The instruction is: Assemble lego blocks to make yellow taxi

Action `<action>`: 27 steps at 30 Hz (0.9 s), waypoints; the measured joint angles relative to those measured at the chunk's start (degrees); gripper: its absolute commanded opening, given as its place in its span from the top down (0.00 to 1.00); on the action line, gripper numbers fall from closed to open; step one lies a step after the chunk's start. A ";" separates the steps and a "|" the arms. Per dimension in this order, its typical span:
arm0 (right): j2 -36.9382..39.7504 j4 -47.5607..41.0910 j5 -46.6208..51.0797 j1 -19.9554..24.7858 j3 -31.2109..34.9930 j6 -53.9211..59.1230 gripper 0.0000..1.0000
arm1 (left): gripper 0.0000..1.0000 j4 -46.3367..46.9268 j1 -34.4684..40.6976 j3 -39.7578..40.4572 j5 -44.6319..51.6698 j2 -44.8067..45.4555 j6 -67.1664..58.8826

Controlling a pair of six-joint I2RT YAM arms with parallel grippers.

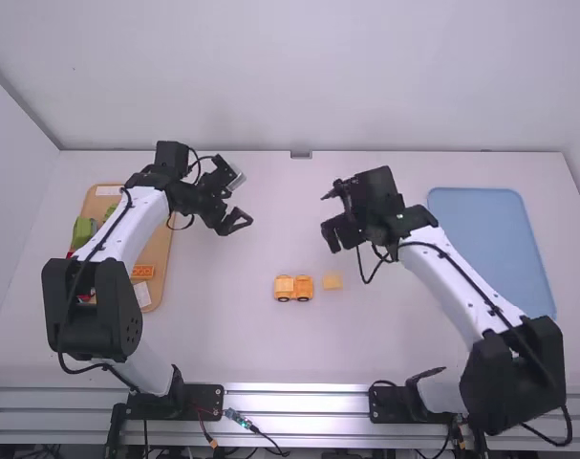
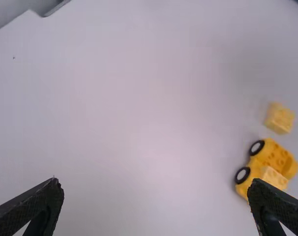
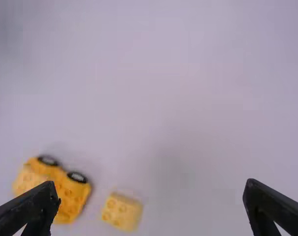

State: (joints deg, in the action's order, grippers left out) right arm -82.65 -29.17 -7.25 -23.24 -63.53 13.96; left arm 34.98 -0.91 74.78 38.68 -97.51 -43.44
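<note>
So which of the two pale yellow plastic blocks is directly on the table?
The loose pale block, right of the wheeled orange-yellow car base in the high view; the other pale block sits on that base.

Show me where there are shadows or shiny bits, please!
High view: bright glints on the metal rails along the bottom. Left wrist view: a faint shadow beside the small loose yellow block. Right wrist view: a soft grey patch on the white table, but I can't tell what makes it.
</note>
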 measured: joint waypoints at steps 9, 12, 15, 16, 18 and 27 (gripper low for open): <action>2.56 0.70 7.02 -2.03 2.84 20.15 0.00 | 0.01 0.31 0.42 -0.37 3.19 0.00 -5.75; 2.56 0.63 6.80 -3.17 3.37 23.71 0.01 | 0.01 -2.47 0.83 -2.47 5.49 0.00 -6.14; 2.56 0.48 3.23 -3.13 3.96 28.52 0.01 | 0.01 -5.60 0.94 -4.87 7.15 0.00 -6.14; 2.56 0.55 0.35 -2.43 4.66 31.01 0.01 | 0.01 -6.56 0.96 -5.55 7.54 0.00 -6.12; 2.56 0.72 -3.65 -1.16 5.90 34.45 0.01 | 0.01 -6.64 0.96 -5.88 7.80 0.00 -6.12; 2.54 13.14 -31.47 11.67 19.89 52.33 0.01 | 0.01 -12.81 1.25 -12.24 9.35 0.00 -6.10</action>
State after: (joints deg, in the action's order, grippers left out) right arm -80.12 -16.03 -38.72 -11.57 -43.64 66.28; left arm 22.17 0.34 62.54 48.03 -97.51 -49.54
